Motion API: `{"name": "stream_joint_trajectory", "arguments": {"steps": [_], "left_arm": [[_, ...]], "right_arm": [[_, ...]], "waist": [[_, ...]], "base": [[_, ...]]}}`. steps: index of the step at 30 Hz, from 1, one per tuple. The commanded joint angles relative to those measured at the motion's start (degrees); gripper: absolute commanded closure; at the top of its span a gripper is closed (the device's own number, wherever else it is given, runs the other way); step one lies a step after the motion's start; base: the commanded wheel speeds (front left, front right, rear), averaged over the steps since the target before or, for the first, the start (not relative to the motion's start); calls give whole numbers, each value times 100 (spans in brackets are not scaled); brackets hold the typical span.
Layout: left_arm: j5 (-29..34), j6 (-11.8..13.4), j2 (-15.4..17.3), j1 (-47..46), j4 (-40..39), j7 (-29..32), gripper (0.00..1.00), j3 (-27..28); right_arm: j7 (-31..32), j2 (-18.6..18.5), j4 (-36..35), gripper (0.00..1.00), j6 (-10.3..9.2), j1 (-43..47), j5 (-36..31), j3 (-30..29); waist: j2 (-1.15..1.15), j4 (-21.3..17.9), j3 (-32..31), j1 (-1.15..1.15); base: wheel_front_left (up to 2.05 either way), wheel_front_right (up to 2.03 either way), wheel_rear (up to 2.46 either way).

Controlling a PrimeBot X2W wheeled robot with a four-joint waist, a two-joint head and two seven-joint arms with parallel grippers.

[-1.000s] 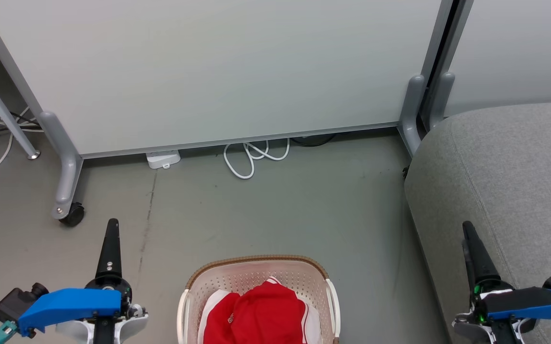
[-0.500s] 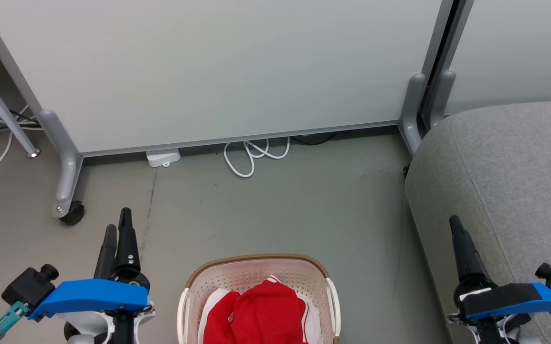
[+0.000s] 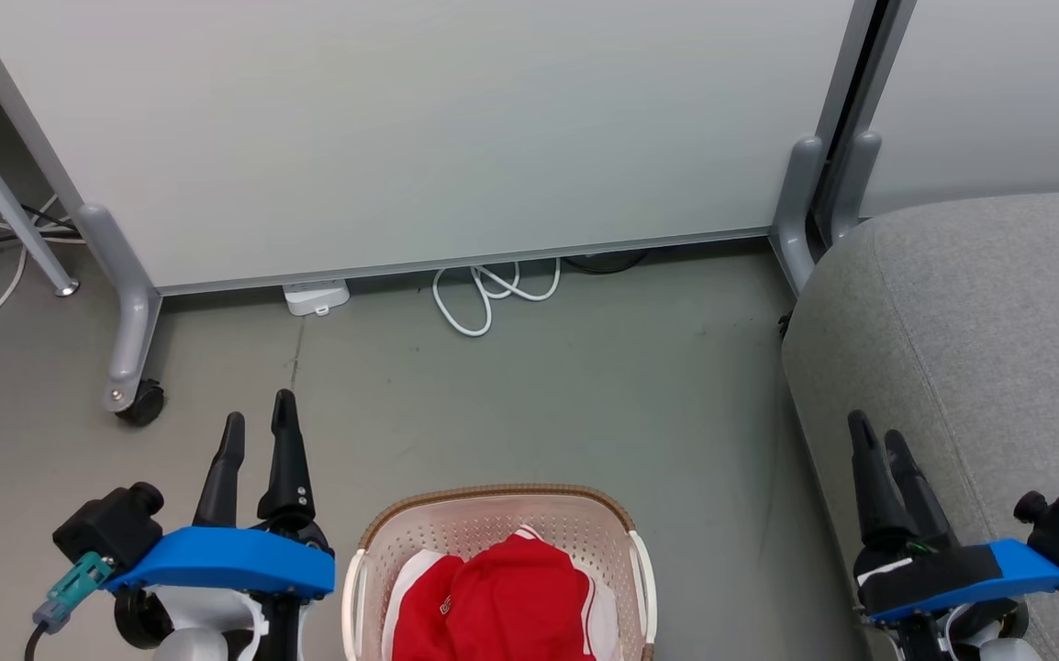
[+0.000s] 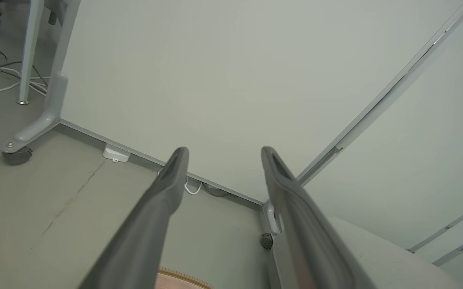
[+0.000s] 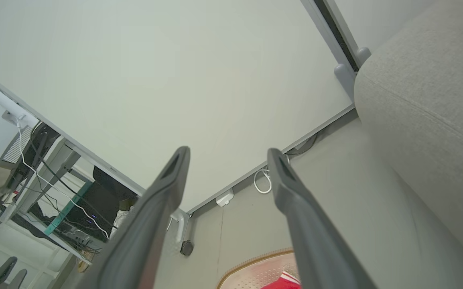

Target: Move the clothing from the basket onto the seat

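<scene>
Red clothing with white trim (image 3: 502, 601) lies bunched in the cream basket (image 3: 493, 496) with a brown rim, on the floor at the bottom middle of the head view. The grey seat (image 3: 979, 321) rises at the right. My left gripper (image 3: 259, 408) hovers left of the basket, open and empty, fingers pointing away from me. My right gripper (image 3: 875, 427) hangs open and empty at the seat's near left edge. In the left wrist view the left gripper (image 4: 224, 150) has its jaws wide apart, with the basket rim (image 4: 183, 276) just below. The right gripper (image 5: 228, 151) is spread to the right of the basket (image 5: 251, 261) and the clothing (image 5: 287, 281), beside the seat (image 5: 428, 100).
A pale grey partition panel (image 3: 419, 138) on grey feet stands behind, its caster wheel (image 3: 139, 401) on the floor at the left. A white power strip (image 3: 316, 296) and a looped white cable (image 3: 484, 294) lie under its lower edge. A table leg (image 3: 6, 211) and more cables are at the far left.
Both grippers have turned so that both fingers of each show. The left one has shifted right toward the basket and the right one has shifted left. The basket and clothing have not moved.
</scene>
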Motion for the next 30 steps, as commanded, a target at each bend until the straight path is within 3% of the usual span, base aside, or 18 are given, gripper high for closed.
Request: {"name": "stream_joint_trajectory", "arguments": {"steps": [1, 16, 30], "left_arm": [[274, 44, 57, -185, -56, -70, 0, -80], [1226, 221, 132, -233, 70, -310, 0, -332], [1957, 178, 153, -250, 269, -508, 0, -462]], "right_arm": [[-78, -46, -52, 0, 9, -83, -269, 10], [-319, -55, 83, 0, 10, -95, -1344, 98], [-518, -61, 158, 0, 12, -110, -2156, 216]], "waist": [[0, 4, 7, -1], [0, 11, 15, -1], [0, -5, 25, -1]], "base": [[0, 0, 0], [0, 0, 0], [0, 0, 0]]}}
